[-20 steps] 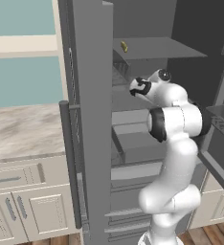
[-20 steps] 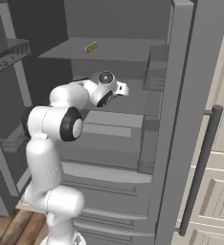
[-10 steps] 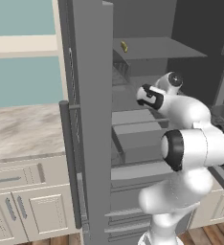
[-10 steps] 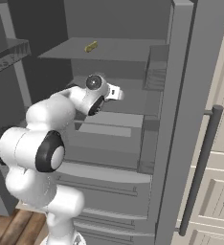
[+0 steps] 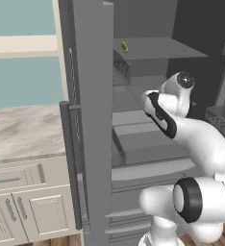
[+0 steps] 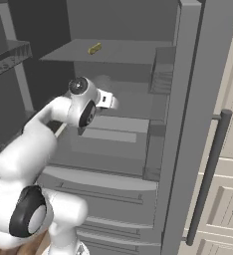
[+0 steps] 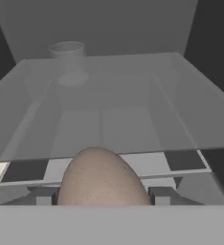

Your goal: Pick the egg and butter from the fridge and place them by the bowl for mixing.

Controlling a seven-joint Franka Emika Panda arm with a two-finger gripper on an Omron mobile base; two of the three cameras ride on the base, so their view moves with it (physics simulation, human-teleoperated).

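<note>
fridge (image 5: 93,120) open, arm reaching inside at mid-shelf level. gripper (image 6: 112,101) out in front of the shelves, well below the top shelf (image 6: 123,51). egg (image 7: 102,178) sits right at the hand in the hand view, close up between the jaws, which look pinched on it though the tips are hidden. butter (image 6: 94,49) lies on the top shelf, toward its left in the right base view, also seen at (image 5: 125,46). grey shelf (image 7: 114,103) stretches ahead of the egg.

Matt speckled egg (image 7: 102,178); smooth matt grey fridge (image 5: 93,120) shelves.
</note>
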